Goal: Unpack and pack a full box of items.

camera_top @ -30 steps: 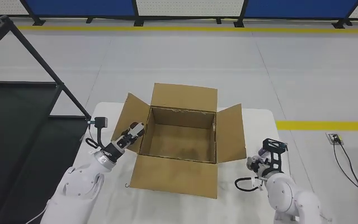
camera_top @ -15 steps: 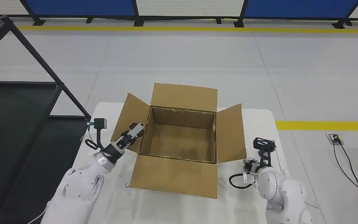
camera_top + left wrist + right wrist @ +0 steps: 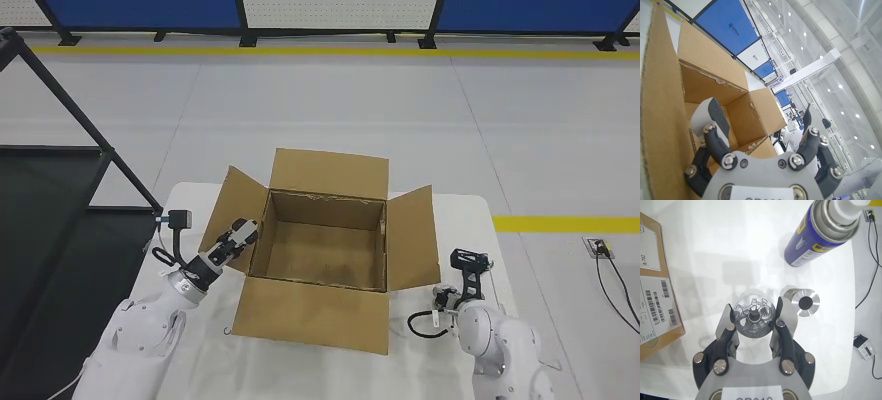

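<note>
**Top view.** Open cardboard box (image 3: 318,250) in the middle of the table (image 3: 465,220), flaps splayed, inside apparently bare. At the box's 9 o'clock, left gripper (image 3: 243,232) by the side flap's fold, likely bracing the box and keeping that flap back. At the box's 4 o'clock, right arm (image 3: 480,335) low over the table, its load too small to tell from here.

**Left wrist view.** Fingers (image 3: 715,111) spread wide with nothing between them, one close alongside the flap. Looks across into a box corner, giving depth that the top view flattens.

**Right wrist view.** Right gripper (image 3: 755,311) pinching a metal gear part (image 3: 754,317) by its rim, pads on opposite sides and flat face up, probably to keep it level. Just beside it a metal cylinder (image 3: 805,303) on end. Farther off, a spray can (image 3: 821,232) standing upright. Labelled box wall nearby, so the unpacked items lie outside, around the box's 4 o'clock.
</note>
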Tool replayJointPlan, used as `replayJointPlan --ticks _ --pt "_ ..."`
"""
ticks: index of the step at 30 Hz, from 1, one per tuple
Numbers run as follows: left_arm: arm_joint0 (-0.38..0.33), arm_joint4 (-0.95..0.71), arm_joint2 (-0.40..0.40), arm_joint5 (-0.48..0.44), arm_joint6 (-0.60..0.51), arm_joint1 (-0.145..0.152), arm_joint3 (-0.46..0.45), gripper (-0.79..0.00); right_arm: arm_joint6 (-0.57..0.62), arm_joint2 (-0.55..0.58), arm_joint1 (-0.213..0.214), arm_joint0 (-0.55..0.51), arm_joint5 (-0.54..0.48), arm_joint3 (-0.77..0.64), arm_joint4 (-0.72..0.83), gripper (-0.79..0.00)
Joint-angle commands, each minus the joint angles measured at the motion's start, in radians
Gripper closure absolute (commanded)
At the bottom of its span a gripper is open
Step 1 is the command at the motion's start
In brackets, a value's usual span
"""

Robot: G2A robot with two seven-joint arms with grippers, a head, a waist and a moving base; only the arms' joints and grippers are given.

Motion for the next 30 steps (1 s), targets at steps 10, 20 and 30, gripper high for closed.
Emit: replayJointPlan --ticks 10,20,30 --pt "0.005 -0.001 -0.001 -0.004 0.003 0.000 -0.003 -0.785 -0.001 -0.005 0.006 0.007 0.005 0.006 0.010 -0.449" --pt "0.008 0.000 -0.002 -0.001 0.001 0.000 -0.008 -0.785 -0.015 -0.007 0.010 -0.006 0.014 -0.036 0.022 -0.785" --pt "0.007 -0.001 0.000 0.000 0.001 -0.001 -0.006 -0.785 -0.193 0.049 0.005 -0.093 0.102 -0.210 0.208 -0.773"
